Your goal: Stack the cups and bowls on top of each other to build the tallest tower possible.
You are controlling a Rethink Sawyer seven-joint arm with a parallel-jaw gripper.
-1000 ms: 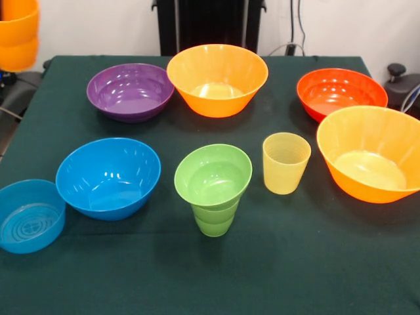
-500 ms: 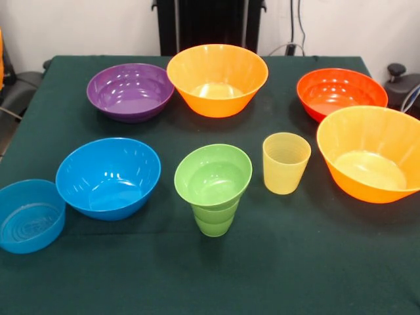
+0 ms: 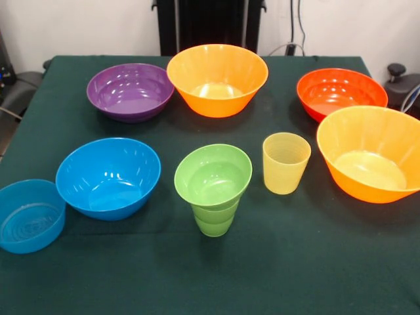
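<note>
- Lower left: small translucent blue bowl point(image 3: 29, 216) beside the medium blue bowl point(image 3: 108, 176).
- Lower centre: small green bowl point(image 3: 213, 174) sits on the green cup point(image 3: 214, 220); pale yellow cup point(image 3: 285, 163) just right.
- Right: big orange bowl point(image 3: 371, 161).
- Top: purple bowl point(image 3: 130, 91), second orange bowl point(image 3: 217, 79), red-orange bowl point(image 3: 341, 93).
- No gripper shows, so its state cannot be told.

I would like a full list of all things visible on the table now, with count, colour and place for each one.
Big orange bowls: 2, orange; one at far centre, one at the right edge.
Purple bowl: 1, purple; far left.
Red-orange bowl: 1, red-orange; far right.
Medium blue bowl: 1, blue; near left.
Small translucent blue bowl: 1, blue; near left edge.
Small green bowl: 1, green; centre, sitting on the green cup.
Green cup: 1, green; centre, under the small green bowl.
Pale yellow cup: 1, pale yellow; right of the green stack, upright.
Table: 1, dark green cover.
Claw: not in view.
</note>
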